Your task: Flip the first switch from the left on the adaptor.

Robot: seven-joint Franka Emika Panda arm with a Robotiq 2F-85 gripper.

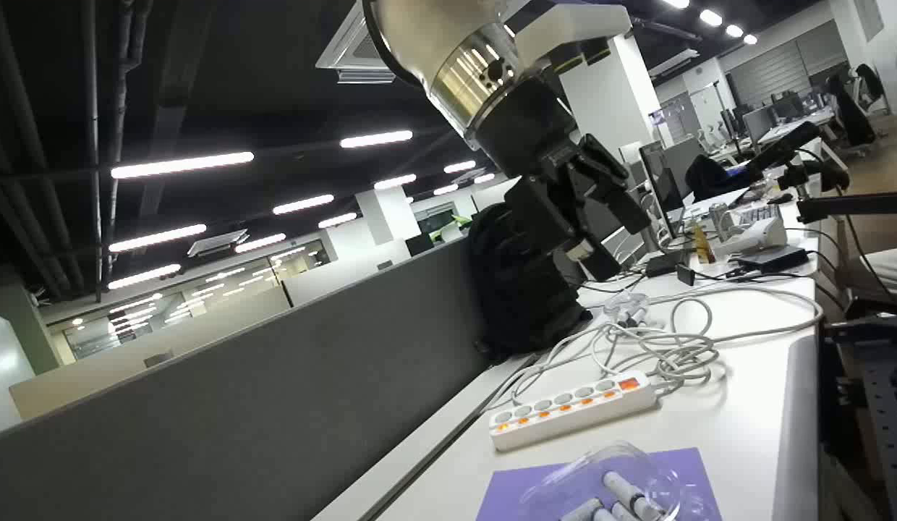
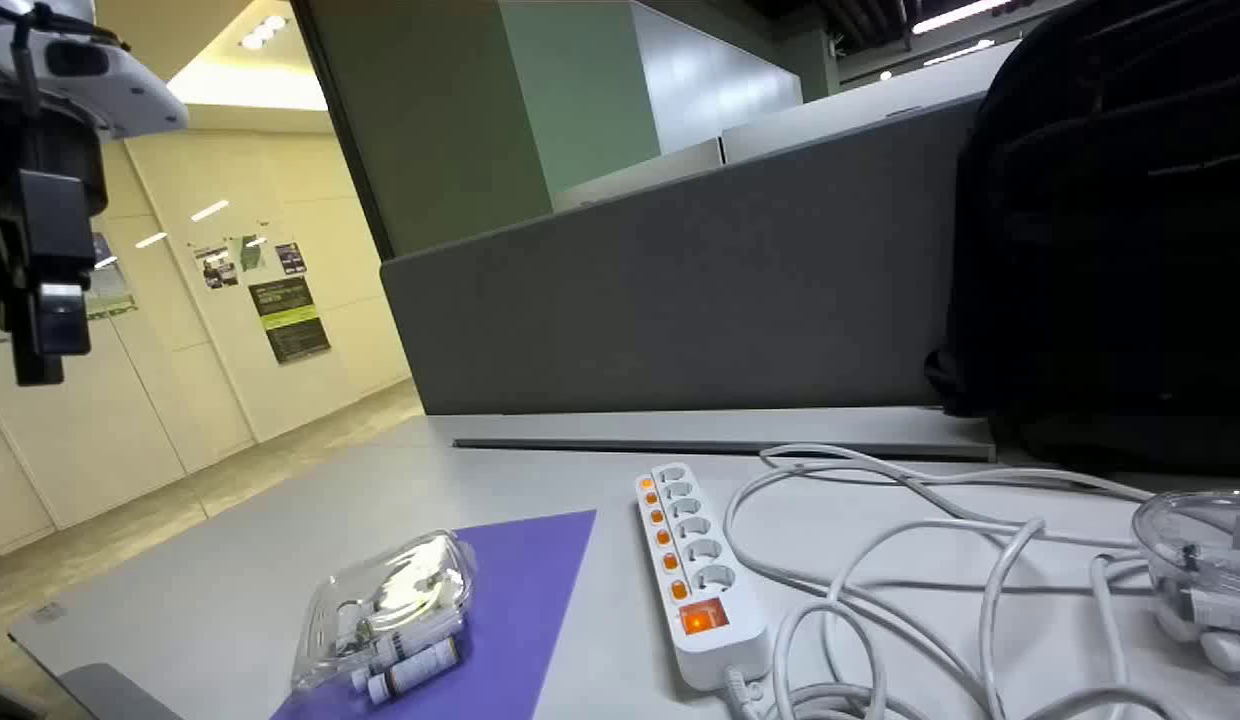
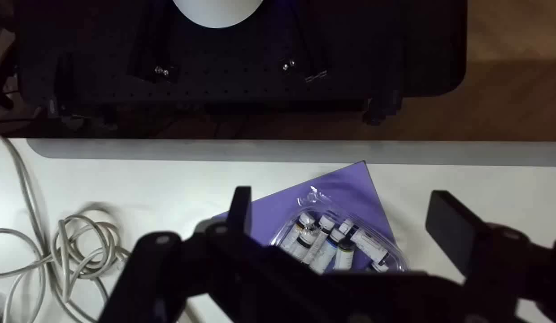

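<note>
On the counter, beside the purple sheet, lies the adaptor: probably light, stiff, prone to sliding; better press its switches squarely than grip it. The pincer gapes wide, holding nothing.

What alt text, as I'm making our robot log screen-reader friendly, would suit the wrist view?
An open black gripper in the foreground partly hides a clear plastic container of small white tubes, which lies on a purple sheet on a white table. Coils of pale cable lie at picture left; a dark, perforated surface spans most of the top.
</note>
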